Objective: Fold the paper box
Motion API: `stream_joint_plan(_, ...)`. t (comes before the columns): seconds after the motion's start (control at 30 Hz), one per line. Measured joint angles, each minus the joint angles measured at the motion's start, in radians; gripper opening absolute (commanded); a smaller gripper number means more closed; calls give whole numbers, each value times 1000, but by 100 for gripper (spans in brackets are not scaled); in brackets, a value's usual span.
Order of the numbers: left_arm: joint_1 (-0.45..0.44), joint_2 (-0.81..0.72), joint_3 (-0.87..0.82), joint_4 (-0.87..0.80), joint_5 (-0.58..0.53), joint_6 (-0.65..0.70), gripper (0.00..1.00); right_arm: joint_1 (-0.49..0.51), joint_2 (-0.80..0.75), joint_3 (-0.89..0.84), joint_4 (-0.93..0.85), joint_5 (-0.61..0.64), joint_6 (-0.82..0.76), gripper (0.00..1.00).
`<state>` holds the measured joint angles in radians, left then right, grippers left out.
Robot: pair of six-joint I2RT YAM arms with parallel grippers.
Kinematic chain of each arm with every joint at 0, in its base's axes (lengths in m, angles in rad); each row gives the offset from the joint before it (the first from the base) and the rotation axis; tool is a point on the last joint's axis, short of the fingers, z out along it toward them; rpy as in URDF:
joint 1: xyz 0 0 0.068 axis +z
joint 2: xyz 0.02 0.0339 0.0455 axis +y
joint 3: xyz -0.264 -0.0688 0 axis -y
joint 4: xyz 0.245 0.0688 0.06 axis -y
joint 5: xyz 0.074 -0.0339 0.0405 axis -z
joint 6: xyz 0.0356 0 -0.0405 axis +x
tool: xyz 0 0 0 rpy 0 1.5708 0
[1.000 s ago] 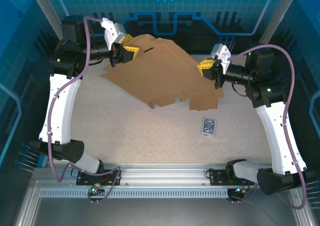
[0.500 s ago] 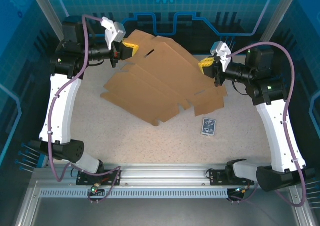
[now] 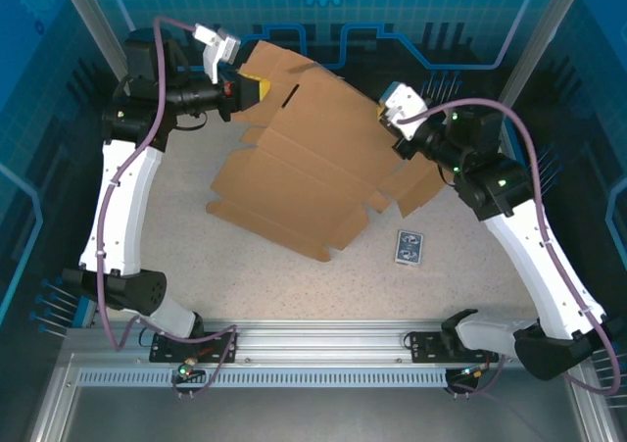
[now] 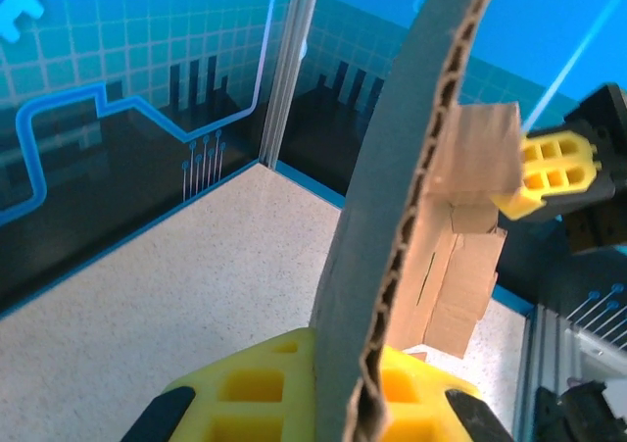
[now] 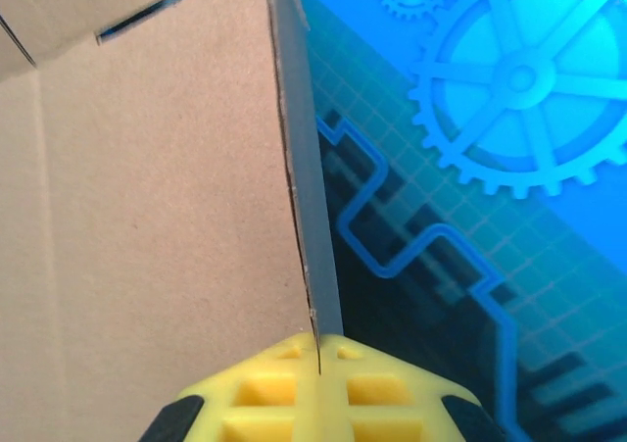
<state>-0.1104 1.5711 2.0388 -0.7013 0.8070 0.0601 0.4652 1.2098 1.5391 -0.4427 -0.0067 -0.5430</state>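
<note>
The paper box (image 3: 304, 158) is a flat brown die-cut cardboard sheet with flaps, held up off the table and tilted between both arms. My left gripper (image 3: 253, 90) is shut on its far left corner. In the left wrist view the corrugated edge (image 4: 392, 217) rises from between the yellow pads of that gripper (image 4: 367, 393). My right gripper (image 3: 392, 126) is shut on the sheet's right edge. The right wrist view has the sheet (image 5: 147, 217) pinched edge-on in that gripper (image 5: 318, 368). The right gripper's yellow fingers (image 4: 554, 168) appear across the sheet in the left wrist view.
A small blue-patterned card pack (image 3: 409, 247) lies on the speckled table (image 3: 245, 275) just below the sheet's right flap. Blue enclosure walls stand close behind and beside both arms. The arm bases sit on the metal rail (image 3: 313, 339) at the near edge.
My left gripper has shut on the sheet's corner. Both arms hold the sheet up; the right gripper swung left and back, and the sheet's lower edge has swung toward the near side.
</note>
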Motion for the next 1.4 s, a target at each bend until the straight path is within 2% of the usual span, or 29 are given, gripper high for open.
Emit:
stream_joint_plan(0.1, 4, 23, 0, 0, -12, -60, 0, 71, 0, -60, 75, 158, -80, 0)
stream_joint_plan(0.2, 5, 57, 0, -1, -19, -113, 0, 104, 2, -109, 127, 259, -132, 0)
stream_joint_plan(0.4, 12, 108, 0, -5, -23, -192, 0, 110, 24, -132, 159, 330, -150, 0)
stream_joint_plan(0.67, 27, 140, 0, -18, -18, -259, 0, 111, 51, -152, 163, 328, -117, 0)
stream_joint_plan(1.07, 36, 274, -13, -28, -34, -295, 2, 15, 208, -71, 2, 185, 118, 0)
stream_joint_plan(1.27, 35, 390, -13, -26, -51, -298, 14, -27, 306, -71, -18, 143, 189, 0)
stream_joint_plan(1.4, 36, 457, -13, -6, -98, -299, 26, -49, 357, -71, -41, 126, 211, 0)
